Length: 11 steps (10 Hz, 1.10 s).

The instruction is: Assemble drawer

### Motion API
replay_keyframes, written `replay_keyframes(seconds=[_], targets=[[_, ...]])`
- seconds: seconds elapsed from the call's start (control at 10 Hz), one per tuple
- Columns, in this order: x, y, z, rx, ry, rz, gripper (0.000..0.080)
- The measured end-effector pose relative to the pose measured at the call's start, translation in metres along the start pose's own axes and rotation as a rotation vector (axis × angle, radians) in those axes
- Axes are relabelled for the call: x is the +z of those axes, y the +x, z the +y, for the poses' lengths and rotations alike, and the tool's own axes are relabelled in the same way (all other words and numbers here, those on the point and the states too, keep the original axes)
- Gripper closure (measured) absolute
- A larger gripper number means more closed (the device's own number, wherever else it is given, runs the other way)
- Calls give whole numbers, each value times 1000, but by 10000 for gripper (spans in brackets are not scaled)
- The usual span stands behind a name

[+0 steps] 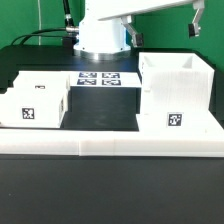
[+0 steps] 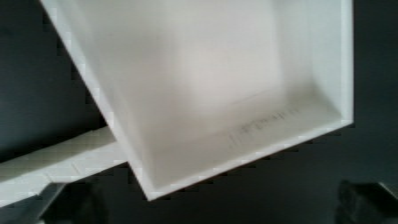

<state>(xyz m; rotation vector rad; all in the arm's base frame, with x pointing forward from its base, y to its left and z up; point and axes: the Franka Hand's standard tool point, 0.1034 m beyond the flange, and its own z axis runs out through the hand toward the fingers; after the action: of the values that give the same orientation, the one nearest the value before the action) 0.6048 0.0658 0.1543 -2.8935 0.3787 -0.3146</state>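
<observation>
Though hollow, boxy white casing (image 1: 165, 92) (smooth plastic)

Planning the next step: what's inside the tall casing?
In the exterior view the casing shows bare inner walls through its open top; its front wall hides the bottom. The wrist view, probably looking into it, shows nothing inside.

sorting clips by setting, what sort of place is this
Probably a robotics lab bench: a robot arm's base at the back of a black table, a marker board lying on it, and a white tagged casing.
</observation>
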Motion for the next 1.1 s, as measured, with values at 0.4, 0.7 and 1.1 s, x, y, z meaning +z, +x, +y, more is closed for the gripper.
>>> replay_keyframes(seconds=[0.4, 0.7, 1.1], targets=[[-9, -6, 56, -171, -30, -10, 151], [-12, -4, 119, -203, -54, -16, 151], [-9, 1, 125, -298, -63, 8, 151]])
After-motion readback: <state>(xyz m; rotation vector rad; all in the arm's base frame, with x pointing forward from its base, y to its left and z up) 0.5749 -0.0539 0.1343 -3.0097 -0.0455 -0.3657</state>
